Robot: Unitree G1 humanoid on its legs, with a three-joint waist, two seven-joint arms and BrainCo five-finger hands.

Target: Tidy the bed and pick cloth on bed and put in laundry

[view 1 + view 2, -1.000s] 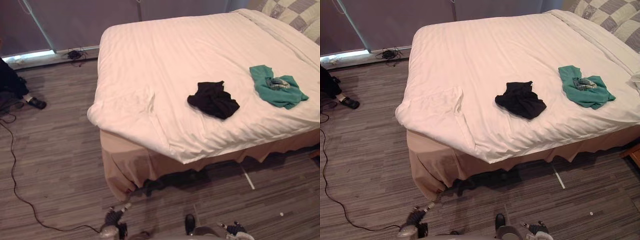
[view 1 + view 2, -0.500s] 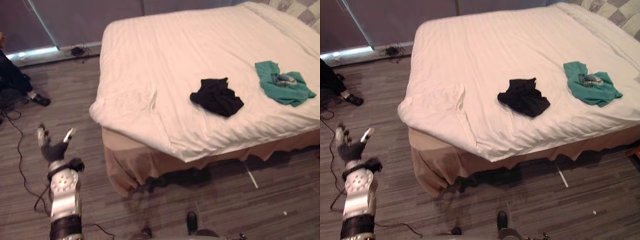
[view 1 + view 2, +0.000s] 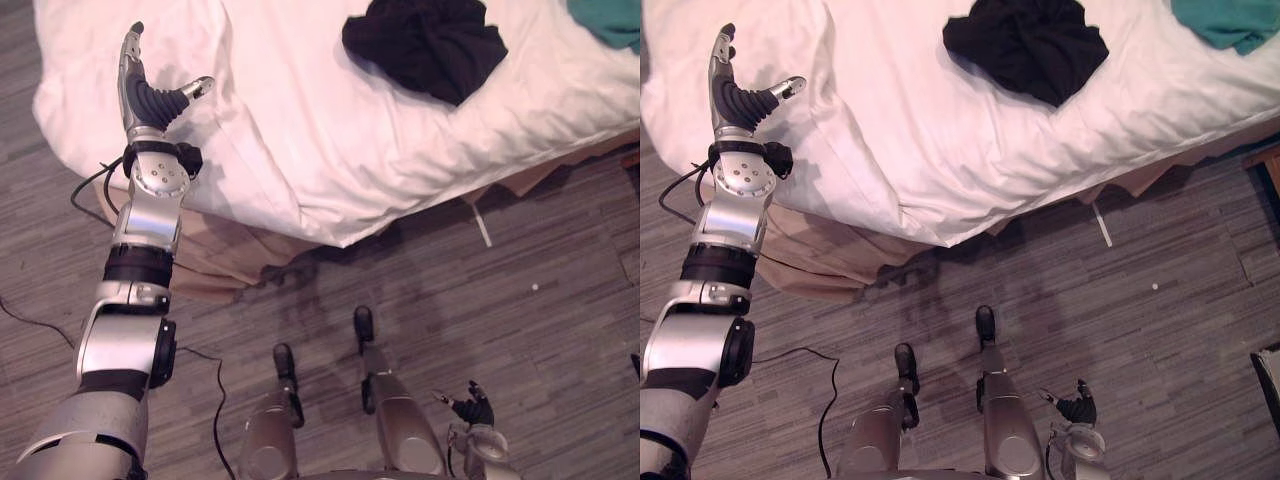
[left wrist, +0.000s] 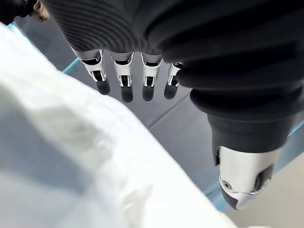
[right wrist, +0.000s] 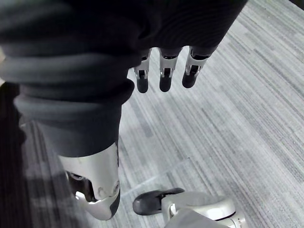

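In the left eye view, the bed (image 3: 300, 140) is seen from above, covered in white, with a tan skirt (image 3: 215, 255) hung below its near edge down to the striped grey floor (image 3: 560, 330). A black cloth (image 3: 425, 45) is found crumpled on the bed, not far from that edge, and a green cloth (image 3: 610, 18) is glimpsed farther to the right on the bed, cut off by the view's corner and apart from the black one. The left hand (image 3: 148, 98) is held up over the bed's near left corner, well to the left of the black cloth, and nothing is gripped in it. The right hand (image 3: 472, 408) is seen low at the lower right, above the floor and away from the bed. In the right eye view, the same layout is shown. In the left wrist view, the fingers (image 4: 124, 80) are seen stretched straight in a row with the thumb (image 4: 242, 175) spread apart, released, and the white cover (image 4: 57, 156) is seen beneath them; whether it is touched cannot be told. In the right wrist view, the right hand's fingers are likewise seen straight and released, with nothing held and the floor shown past them.
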